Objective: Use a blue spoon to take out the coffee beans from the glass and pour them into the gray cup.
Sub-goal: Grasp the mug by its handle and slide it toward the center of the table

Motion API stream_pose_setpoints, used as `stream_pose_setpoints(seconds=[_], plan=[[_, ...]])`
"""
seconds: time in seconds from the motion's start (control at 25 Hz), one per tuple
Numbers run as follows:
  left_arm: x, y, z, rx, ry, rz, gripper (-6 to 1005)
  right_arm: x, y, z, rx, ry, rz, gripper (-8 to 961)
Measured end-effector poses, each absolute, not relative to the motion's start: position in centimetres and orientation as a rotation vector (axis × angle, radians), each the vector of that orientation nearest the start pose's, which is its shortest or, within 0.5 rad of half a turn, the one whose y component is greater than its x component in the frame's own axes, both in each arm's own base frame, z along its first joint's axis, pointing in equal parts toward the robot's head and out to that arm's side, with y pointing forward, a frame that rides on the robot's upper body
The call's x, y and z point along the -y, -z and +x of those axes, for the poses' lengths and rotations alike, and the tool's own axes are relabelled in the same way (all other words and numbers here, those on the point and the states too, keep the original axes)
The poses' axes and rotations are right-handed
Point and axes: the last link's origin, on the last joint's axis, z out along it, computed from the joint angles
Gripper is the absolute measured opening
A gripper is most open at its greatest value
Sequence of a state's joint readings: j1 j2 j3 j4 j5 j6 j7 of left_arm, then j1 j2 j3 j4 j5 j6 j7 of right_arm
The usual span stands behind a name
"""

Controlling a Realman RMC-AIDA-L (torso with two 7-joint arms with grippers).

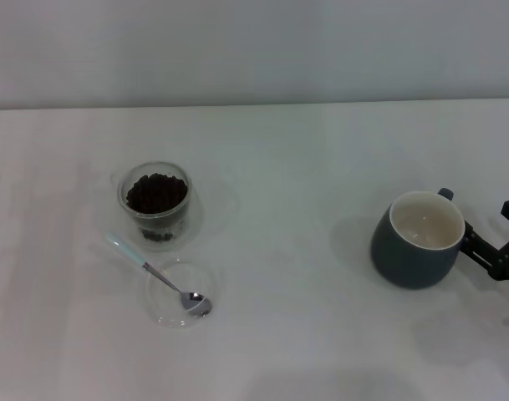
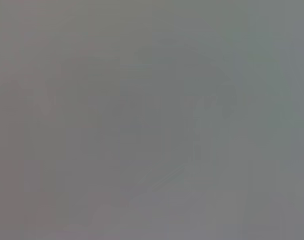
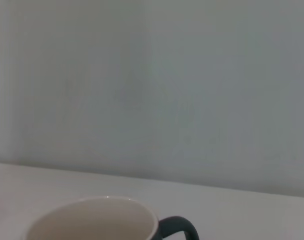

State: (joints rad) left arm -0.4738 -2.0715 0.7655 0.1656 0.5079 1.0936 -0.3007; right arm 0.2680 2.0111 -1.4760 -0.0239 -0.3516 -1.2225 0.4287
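Flat clear glass dish (image 1: 180, 293) lies nearest, holding the bowl of the pale-blue-handled metal spoon (image 1: 154, 273), just before the bean-filled (image 1: 156, 192) clear tumbler (image 1: 155, 204). Right claw (image 1: 491, 244), spread apart, sits at the blue-gray mug (image 1: 415, 241), well right of the tumbler.

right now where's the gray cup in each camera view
Head view: the gray cup stands on the white table at the right, its handle side against the right gripper.
Left wrist view: not in it; nothing can be made out.
Right wrist view: only its cream rim and dark handle show at the bottom edge.
Shared landmark: the cream-white inside.
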Motion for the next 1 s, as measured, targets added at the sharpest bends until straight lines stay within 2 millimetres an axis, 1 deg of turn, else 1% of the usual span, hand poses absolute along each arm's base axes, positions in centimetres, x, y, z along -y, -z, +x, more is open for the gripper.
stream_pose_setpoints(seconds=[0.24, 0.4, 0.88, 1.0], plan=[[-35.1, -5.6, -36.1, 0.567, 0.664, -1.377, 831, -26.3, 1.1, 39.5, -0.689, -0.519, -1.864, 811], [-35.0, -5.6, -36.2, 0.568, 0.663, -1.376, 831, -26.8, 1.2, 39.3, -0.683, -0.517, -1.868, 795], [-34.8, -5.5, -36.3, 0.574, 0.661, -1.375, 829, -27.1, 1.1, 39.1, -0.672, -0.522, -1.869, 748], [-34.8, -5.5, -36.3, 0.575, 0.659, -1.376, 829, -27.0, 1.2, 39.1, -0.672, -0.521, -1.872, 615]])
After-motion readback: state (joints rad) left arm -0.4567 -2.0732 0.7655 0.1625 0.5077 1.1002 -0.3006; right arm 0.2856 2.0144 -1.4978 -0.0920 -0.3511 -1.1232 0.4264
